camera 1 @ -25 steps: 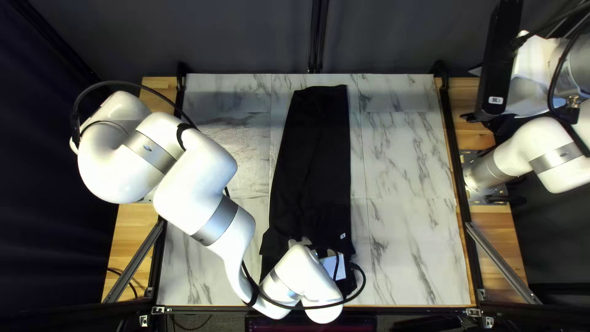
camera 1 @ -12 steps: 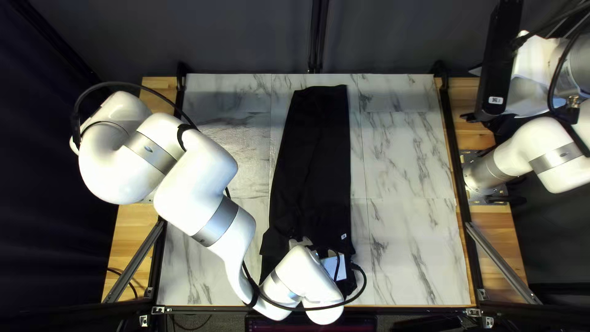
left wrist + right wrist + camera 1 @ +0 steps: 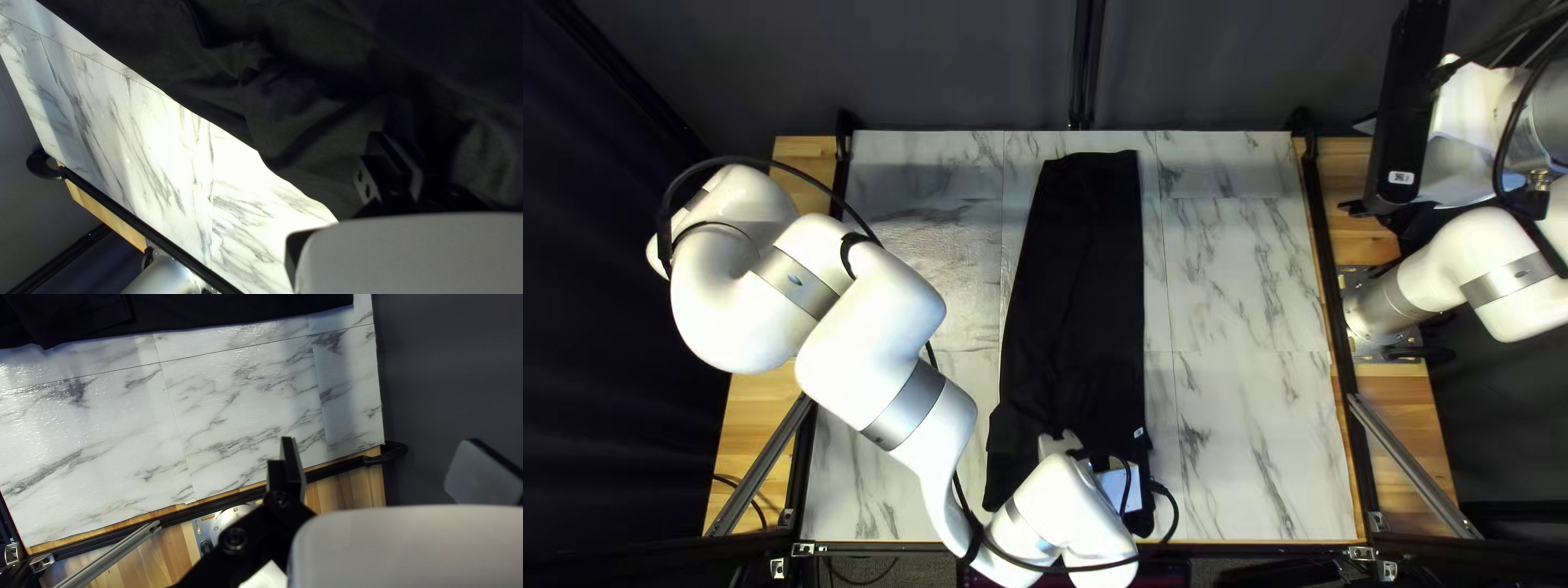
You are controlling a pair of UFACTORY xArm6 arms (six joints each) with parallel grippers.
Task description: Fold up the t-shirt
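I have the black t-shirt lying as 1 long strip down the middle of the marble-patterned table, narrower toward the far edge. My left gripper is low over its near end, and its fingers are drawn together on the cloth, with creases around them (it's dark in there, so I can't make out both tips clearly). 1 small white tag shows on the shirt, just beside that gripper. My right gripper hangs near the table's right edge, its 2 fingers spread wide with no cloth between them, well apart from the shirt.
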